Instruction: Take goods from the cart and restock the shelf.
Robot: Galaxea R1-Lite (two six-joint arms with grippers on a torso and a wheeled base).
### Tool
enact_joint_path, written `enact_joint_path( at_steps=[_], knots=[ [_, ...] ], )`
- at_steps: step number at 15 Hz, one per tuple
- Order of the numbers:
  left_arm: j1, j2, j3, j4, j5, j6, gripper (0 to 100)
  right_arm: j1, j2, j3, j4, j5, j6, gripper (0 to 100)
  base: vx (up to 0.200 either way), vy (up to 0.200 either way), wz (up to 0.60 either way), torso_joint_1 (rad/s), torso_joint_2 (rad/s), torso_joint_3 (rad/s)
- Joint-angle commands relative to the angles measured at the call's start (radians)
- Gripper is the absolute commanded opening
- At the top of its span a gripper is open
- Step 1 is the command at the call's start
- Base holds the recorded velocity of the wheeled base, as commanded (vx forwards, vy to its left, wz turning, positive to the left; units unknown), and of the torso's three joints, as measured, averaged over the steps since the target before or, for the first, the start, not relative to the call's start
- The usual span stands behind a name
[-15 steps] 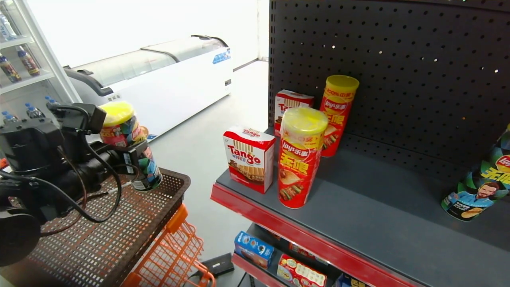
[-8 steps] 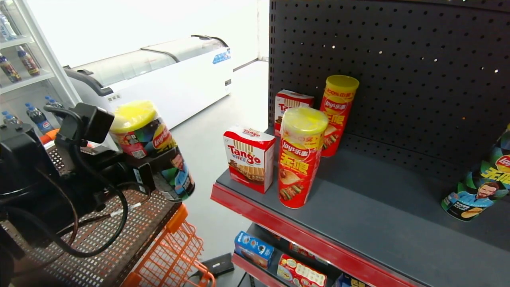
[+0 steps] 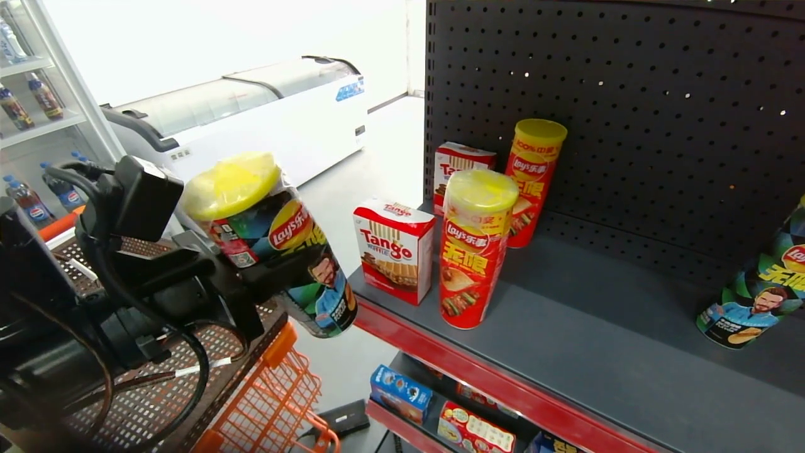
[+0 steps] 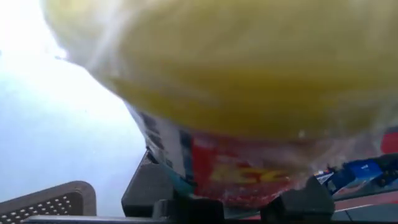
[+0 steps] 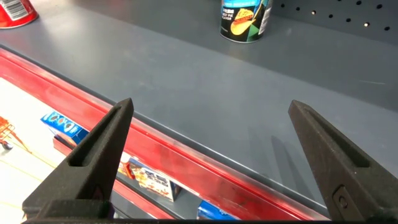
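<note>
The left gripper (image 3: 261, 267) is clamped around the middle of a chip can (image 3: 270, 217) with a yellow plastic lid and a blue-green patterned label carrying a red-and-yellow oval logo, yellow lettering and a printed figure. The can hangs in the air just off the left front corner of the shelf (image 3: 566, 327), tilted so that its lid leans away from the shelf, above the edge of the cart's brown perforated basket (image 3: 157, 390) and orange wire frame (image 3: 270, 402). On the shelf's grey board, near the red front edge, a red chip can (image 3: 475, 251) with a yellow lid stands upright just beside a red-and-white wafer box (image 3: 393, 251). A second red can (image 3: 531, 182) and a second wafer box (image 3: 459, 167) stand behind them against the shelf's pegboard back. Towards the shelf's right end stands another blue-green can (image 3: 755, 296). The right gripper (image 5: 217, 155) hovers over the shelf's front edge with its fingers wide apart, holding nothing.
</note>
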State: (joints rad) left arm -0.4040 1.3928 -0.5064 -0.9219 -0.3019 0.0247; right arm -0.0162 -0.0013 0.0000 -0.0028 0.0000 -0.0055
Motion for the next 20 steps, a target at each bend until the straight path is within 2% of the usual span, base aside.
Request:
enact_joint_path(
  at_steps=[1,3,4,5,6,9,13,15,20],
  knots=[
    [-0.019,-0.009,0.014,0.003,0.000,0.000,0,0.001,0.001,0.000,0.000,0.000,-0.001,100,0.000,0.000,0.00,0.000,0.00,0.000],
    [-0.075,-0.040,0.039,0.008,0.000,0.000,0,0.001,0.001,0.000,0.000,0.000,-0.001,100,0.000,0.000,0.00,0.000,0.00,0.000],
    [-0.128,-0.051,0.054,0.026,0.000,0.000,0,0.001,0.001,0.000,0.000,0.000,-0.001,100,0.000,0.000,0.00,0.000,0.00,0.000],
    [-0.150,-0.052,0.057,0.038,0.001,0.003,0,0.001,0.001,0.000,0.000,0.000,-0.001,100,0.000,0.000,0.00,0.000,0.00,0.000],
    [-0.185,-0.054,0.049,0.057,0.000,0.020,0,0.001,0.001,0.000,0.000,0.000,-0.002,100,0.000,0.000,0.00,0.000,0.00,0.000],
    [-0.243,-0.052,0.055,0.066,-0.019,0.027,0,0.001,0.001,0.000,0.000,0.002,-0.002,100,0.000,0.000,0.00,0.000,0.00,0.000],
    [-0.246,-0.070,0.060,0.133,-0.080,0.037,0,0.001,0.001,0.000,0.000,0.002,-0.002,100,0.000,0.000,0.00,0.000,0.00,0.000],
    [-0.246,-0.086,0.058,0.163,-0.131,0.046,0,0.001,0.001,0.000,0.000,0.002,-0.002,100,0.000,0.000,0.00,0.000,0.00,0.000],
    [-0.243,-0.095,0.066,0.175,-0.135,0.050,0,0.001,0.001,0.000,0.000,0.002,-0.004,100,0.000,0.000,-0.60,0.000,0.01,0.001]
  ],
)
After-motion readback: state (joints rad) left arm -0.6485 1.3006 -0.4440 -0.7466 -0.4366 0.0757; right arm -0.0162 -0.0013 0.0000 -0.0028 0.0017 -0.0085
